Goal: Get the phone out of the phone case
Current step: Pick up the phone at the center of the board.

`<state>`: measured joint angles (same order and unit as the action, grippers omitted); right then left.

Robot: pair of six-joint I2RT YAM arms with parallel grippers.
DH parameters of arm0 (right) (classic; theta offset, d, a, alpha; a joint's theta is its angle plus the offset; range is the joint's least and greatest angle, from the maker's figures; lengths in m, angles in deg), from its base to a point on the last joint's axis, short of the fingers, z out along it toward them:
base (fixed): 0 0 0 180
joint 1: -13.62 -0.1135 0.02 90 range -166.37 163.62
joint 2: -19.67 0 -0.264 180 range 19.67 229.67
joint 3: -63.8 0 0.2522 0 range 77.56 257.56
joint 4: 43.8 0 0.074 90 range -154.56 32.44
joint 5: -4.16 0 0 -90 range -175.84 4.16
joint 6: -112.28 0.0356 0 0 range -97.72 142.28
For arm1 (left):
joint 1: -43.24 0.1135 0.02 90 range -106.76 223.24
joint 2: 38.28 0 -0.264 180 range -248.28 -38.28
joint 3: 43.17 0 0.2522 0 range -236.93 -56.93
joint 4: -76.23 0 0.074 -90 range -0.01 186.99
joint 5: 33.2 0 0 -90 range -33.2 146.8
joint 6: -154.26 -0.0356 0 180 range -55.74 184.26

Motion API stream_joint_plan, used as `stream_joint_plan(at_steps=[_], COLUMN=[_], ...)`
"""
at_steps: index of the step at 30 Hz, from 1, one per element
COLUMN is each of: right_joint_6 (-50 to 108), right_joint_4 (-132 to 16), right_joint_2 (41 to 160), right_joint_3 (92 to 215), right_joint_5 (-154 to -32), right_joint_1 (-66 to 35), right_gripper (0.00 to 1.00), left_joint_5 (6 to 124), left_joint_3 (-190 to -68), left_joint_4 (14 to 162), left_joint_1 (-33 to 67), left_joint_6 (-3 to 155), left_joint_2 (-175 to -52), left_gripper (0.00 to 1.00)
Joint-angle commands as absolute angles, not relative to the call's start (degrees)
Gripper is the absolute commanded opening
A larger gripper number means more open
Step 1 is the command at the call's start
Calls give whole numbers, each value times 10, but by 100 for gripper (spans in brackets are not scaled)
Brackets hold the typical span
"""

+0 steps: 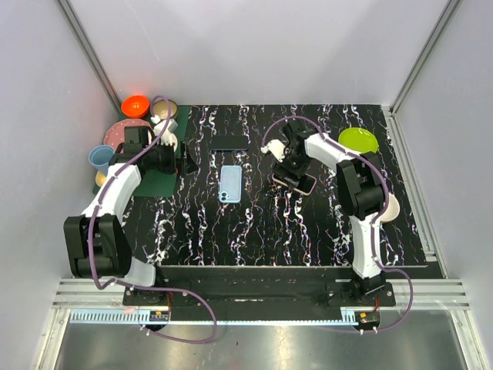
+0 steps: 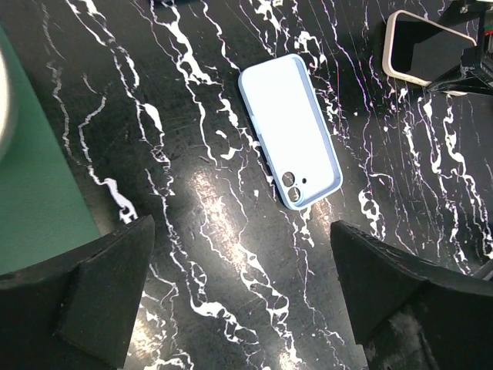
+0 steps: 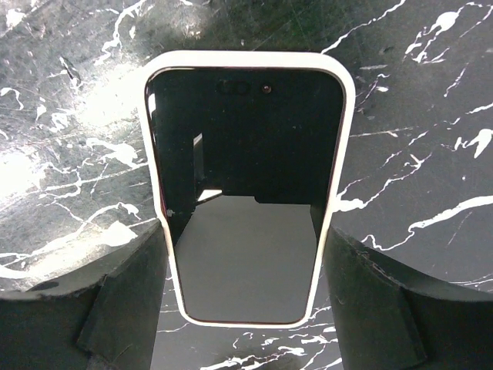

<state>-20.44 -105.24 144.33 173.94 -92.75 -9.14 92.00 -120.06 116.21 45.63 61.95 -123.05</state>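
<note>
Perhaps phone (image 3: 245, 154) sides behind right hand (image 3: 243, 239)

Light bright and even, coming from above. Top view sharp all over; pale walls (image 1: 254, 46) glow softly. Black counter (image 1: 231, 231) shiny. Right wrist view: white glare patches on counter left of phone (image 3: 245, 193) and above it. Screen (image 3: 239, 131) like dark mirror, grey shape showing in lower half. Left wrist view: glare patch well left of phone, lower down. Fingers (image 3: 115, 308) close to lens dark, slightly fuzzy. Shadows soft, small.
</note>
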Motion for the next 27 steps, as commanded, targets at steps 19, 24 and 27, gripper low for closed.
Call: stream_joint_plan(at_steps=[19, 24, 27], right_joint_6=[-178, -207, -213], right_joint_4=[-857, -792, -764], right_joint_2=[1184, 1102, 1059], right_joint_3=[1585, 1539, 1516], right_joint_5=[-917, -879, -870], right_joint_1=[-170, -222, -250], right_gripper=[0, 0, 0], left_joint_5=[969, 1031, 1084], left_joint_3=[-1282, -1300, -1315], left_joint_4=[1196, 1199, 1235], left_joint_1=[458, 458, 455], left_joint_6=[501, 538, 531], left_joint_2=[-1096, -1113, -1138], left_gripper=[99, 99, 99])
